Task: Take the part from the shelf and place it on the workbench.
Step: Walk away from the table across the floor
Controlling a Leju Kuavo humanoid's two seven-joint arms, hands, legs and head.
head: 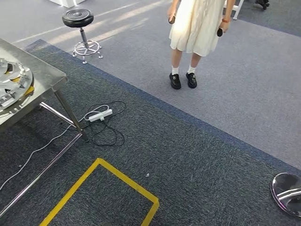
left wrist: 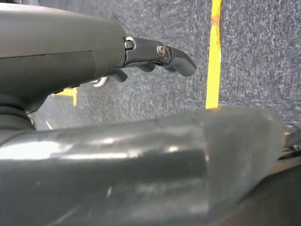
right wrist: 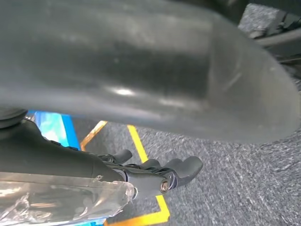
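A steel table (head: 48,77) stands at the left of the head view. On it lie shiny round metal parts (head: 12,82), cut off by the picture's edge. My left hand (left wrist: 149,54) hangs over dark carpet beside a yellow tape line (left wrist: 214,56); its fingers are stretched out and hold nothing. My right hand (right wrist: 156,174) also hangs over the carpet near a yellow taped corner (right wrist: 156,214), fingers extended and empty. Clear plastic film (right wrist: 64,200) lies along the right wrist.
A person in a cream dress and black shoes (head: 193,28) stands ahead, holding small dark objects. A black stool (head: 78,19) is at the far left. A white power strip with cables (head: 101,114) lies by the table leg. A chrome stool base (head: 288,193) is at the right.
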